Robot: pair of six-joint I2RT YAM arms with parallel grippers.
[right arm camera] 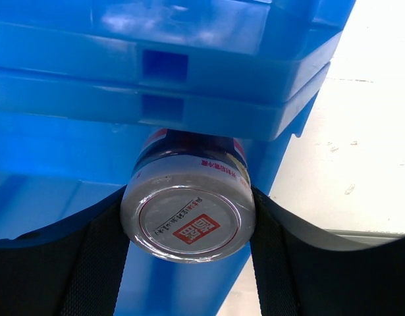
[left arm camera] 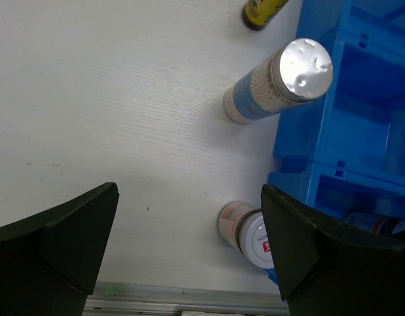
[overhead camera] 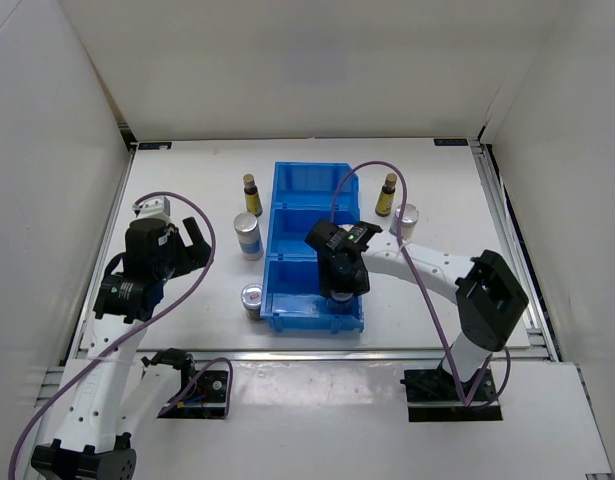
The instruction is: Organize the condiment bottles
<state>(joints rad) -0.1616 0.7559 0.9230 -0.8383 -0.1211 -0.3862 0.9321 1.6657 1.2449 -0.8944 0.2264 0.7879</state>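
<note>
My right gripper (overhead camera: 339, 290) is shut on a short silver-lidded jar (right arm camera: 188, 214) and holds it in the near compartment of the blue bin (overhead camera: 287, 205). In the right wrist view the fingers (right arm camera: 281, 237) press on both sides of the jar. A second short jar (overhead camera: 253, 300) stands just left of the bin's near corner. A white cylinder (overhead camera: 248, 236) and an amber bottle (overhead camera: 252, 195) stand left of the bin. Another amber bottle (overhead camera: 387, 195) and white cylinder (overhead camera: 405, 220) stand to its right. My left gripper (overhead camera: 192, 245) is open and empty, above the table left of these.
The left wrist view shows the second short jar (left arm camera: 248, 234), the left white cylinder (left arm camera: 281, 82), the base of the left amber bottle (left arm camera: 261, 10) and the bin wall (left arm camera: 360, 131). The table's metal front edge (left arm camera: 189, 296) lies close below.
</note>
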